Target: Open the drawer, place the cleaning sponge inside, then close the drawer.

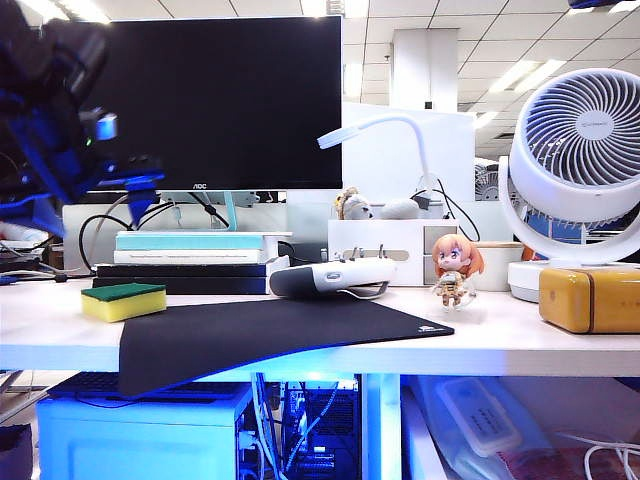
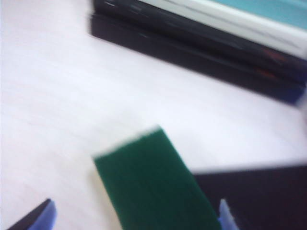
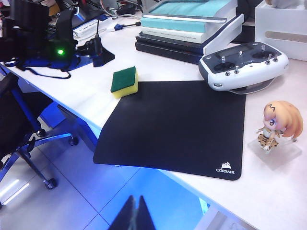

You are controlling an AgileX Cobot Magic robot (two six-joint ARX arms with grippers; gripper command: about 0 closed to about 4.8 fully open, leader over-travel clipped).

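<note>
The cleaning sponge (image 1: 123, 300), a yellow block with a dark green top, lies on the white desk to the left of the black mat. My left gripper (image 1: 138, 190) hangs above it at the upper left. In the blurred left wrist view that gripper (image 2: 133, 216) is wide open, its blue fingertips (image 2: 41, 218) on either side of the sponge's green top (image 2: 153, 187) and clear of it. My right gripper (image 3: 136, 215) is shut and empty, out over the floor before the desk. A pale panel (image 3: 225, 218) under the desk edge may be the drawer front.
A black mouse mat (image 1: 280, 335) overhangs the desk edge. Behind it lie a white controller (image 1: 330, 277), stacked books (image 1: 190, 255) and a monitor (image 1: 220, 100). A figurine (image 1: 455, 270), a yellow box (image 1: 590, 298) and a fan (image 1: 585, 150) stand to the right. An office chair (image 3: 19, 124) is beside the desk.
</note>
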